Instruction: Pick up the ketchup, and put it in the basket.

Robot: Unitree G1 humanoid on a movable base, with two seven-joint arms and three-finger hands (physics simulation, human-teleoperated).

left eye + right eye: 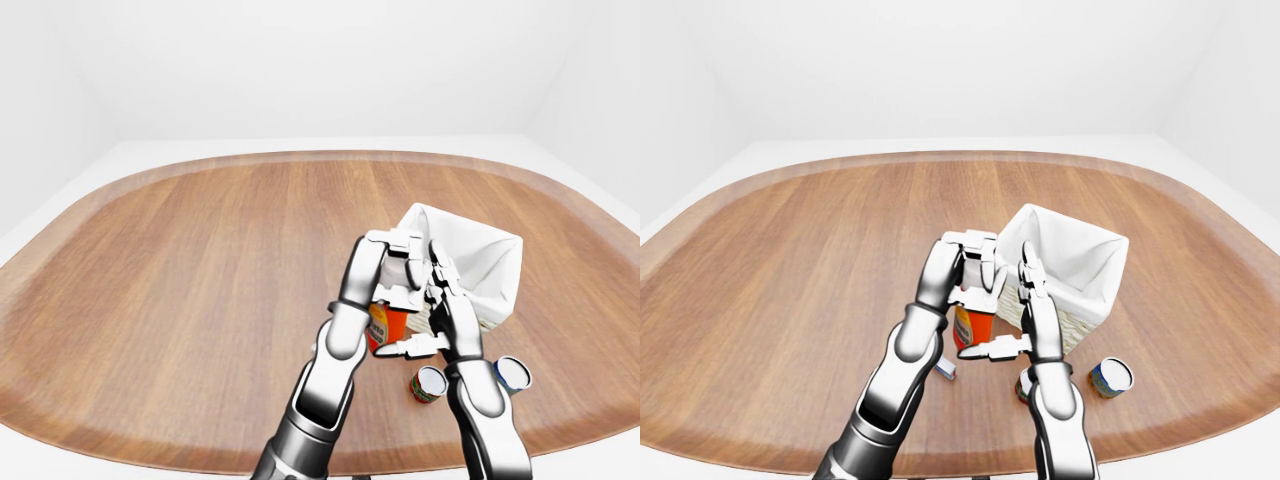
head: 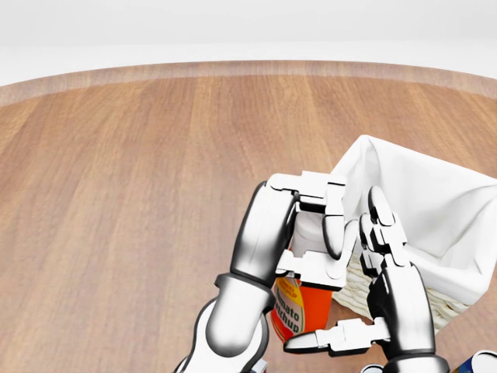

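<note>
A plain white room is shown, with a broad oval wooden table (image 1: 180, 290) filling the view. Near its right side stands a woven wicker basket with a white cloth liner (image 1: 1070, 262). The orange ketchup bottle with a white cap (image 2: 301, 309) is held upright off the table by the left hand (image 2: 299, 233), whose fingers are wrapped round the bottle's white upper part; the bottle is just left of the basket's near-left wall and has not been carried over the rim. The right hand (image 2: 388, 291) is held beside the bottle with its fingers spread and thumb extended beneath; whether the thumb touches the bottle cannot be told.

The pickup is judged complete; transfer over the rim and release into the liner remain.

On the bottle's label, part of the words "Tomato Ketchup" can be read in the head view. Two small round cans (image 1: 1110, 377) lie on the table near the right forearm, and a small white box (image 1: 946, 368) lies below the bottle; their printing is too small to be read.
</note>
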